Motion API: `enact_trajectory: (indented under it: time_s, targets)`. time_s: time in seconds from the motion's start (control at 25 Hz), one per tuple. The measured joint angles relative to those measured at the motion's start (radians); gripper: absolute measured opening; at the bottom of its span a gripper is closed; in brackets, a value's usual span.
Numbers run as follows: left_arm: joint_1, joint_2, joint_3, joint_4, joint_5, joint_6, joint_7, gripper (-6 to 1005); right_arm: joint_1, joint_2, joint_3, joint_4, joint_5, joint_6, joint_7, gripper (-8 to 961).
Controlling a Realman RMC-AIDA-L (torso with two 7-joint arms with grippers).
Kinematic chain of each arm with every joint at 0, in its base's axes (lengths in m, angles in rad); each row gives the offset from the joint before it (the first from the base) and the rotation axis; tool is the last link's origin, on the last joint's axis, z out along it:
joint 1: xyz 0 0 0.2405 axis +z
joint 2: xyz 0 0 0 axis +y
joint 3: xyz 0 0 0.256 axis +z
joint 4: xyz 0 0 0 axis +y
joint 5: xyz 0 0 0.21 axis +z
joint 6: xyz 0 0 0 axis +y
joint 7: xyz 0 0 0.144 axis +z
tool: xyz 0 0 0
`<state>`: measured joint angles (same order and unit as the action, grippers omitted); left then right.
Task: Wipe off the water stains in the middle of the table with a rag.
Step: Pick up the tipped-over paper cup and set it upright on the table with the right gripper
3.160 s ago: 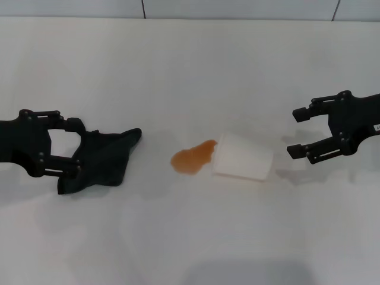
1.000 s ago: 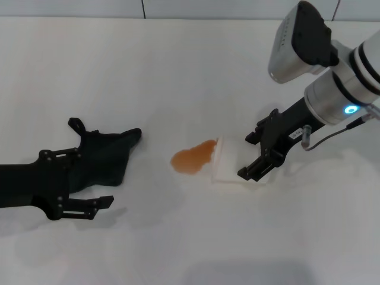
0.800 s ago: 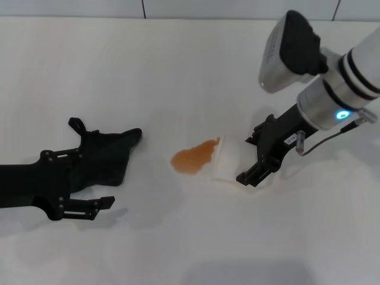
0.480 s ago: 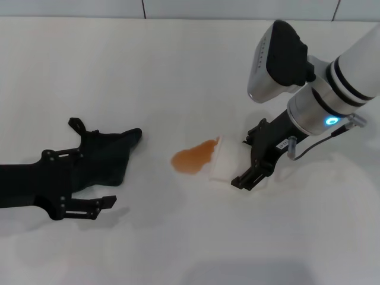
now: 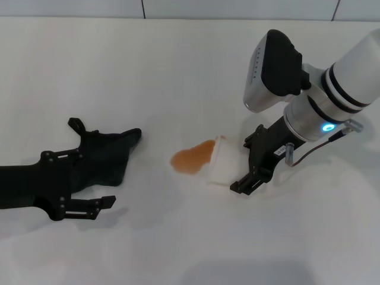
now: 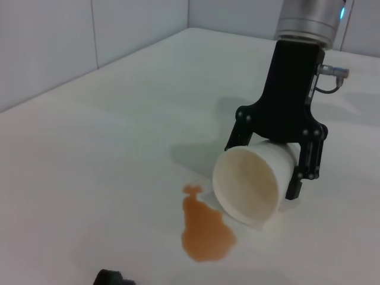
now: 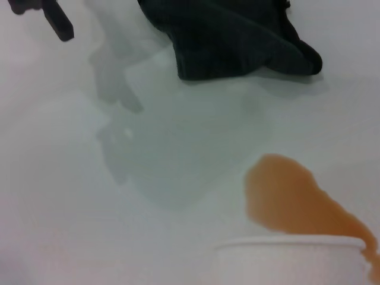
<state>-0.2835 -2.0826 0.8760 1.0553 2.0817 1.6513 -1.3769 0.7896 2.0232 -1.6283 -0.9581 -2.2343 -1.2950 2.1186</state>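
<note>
The water stains (image 5: 193, 157) are an orange-brown puddle in the middle of the white table (image 5: 178, 71); they also show in the left wrist view (image 6: 205, 234) and the right wrist view (image 7: 291, 196). The black rag (image 5: 110, 155) lies flat to their left and shows in the right wrist view (image 7: 237, 35). My left gripper (image 5: 98, 177) is open at the rag's near-left edge, one finger over the cloth. My right gripper (image 5: 242, 165) is closing around a white paper cup (image 5: 221, 167) lying on its side at the puddle's right edge, mouth toward the puddle (image 6: 252, 184).
A tiled wall (image 5: 237, 7) runs along the table's far edge. The right arm's white and grey forearm (image 5: 332, 89) reaches in from the right above the table. Bare table lies in front of the puddle and behind it.
My right arm came in from the right and has begun to close around the cup. My left gripper came down a little at the rag earlier and has stayed still since.
</note>
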Motion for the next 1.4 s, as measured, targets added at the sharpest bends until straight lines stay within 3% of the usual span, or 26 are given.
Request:
enact_trajectory:
  time_s: [0.28,0.4,0.64,0.84,0.96,1.4]
  targets:
    - [0.002,0.003,-0.005,-0.008,-0.011,-0.004,0.016,874,-0.052,-0.008,0.034,-0.089,0.024,-0.035,-0.012,738]
    - [0.002,0.003,-0.006,-0.008,-0.012,-0.006,0.017,874,-0.116,-0.009,0.104,-0.151,0.043,-0.047,-0.051,719]
    - [-0.001,0.002,-0.006,-0.017,-0.023,-0.009,0.012,874,-0.266,-0.011,0.347,-0.177,0.259,-0.096,-0.282,673]
    - [-0.005,0.006,-0.006,-0.026,-0.051,-0.009,0.002,874,-0.354,-0.014,0.515,-0.040,0.516,-0.128,-0.561,614]
    - [-0.005,0.005,-0.006,-0.026,-0.051,-0.009,-0.008,874,-0.367,-0.016,0.569,0.066,0.600,-0.156,-0.699,584]
    - [0.000,0.001,-0.002,-0.026,-0.073,-0.004,-0.009,874,-0.371,-0.012,0.645,0.458,0.816,-0.185,-1.204,533]
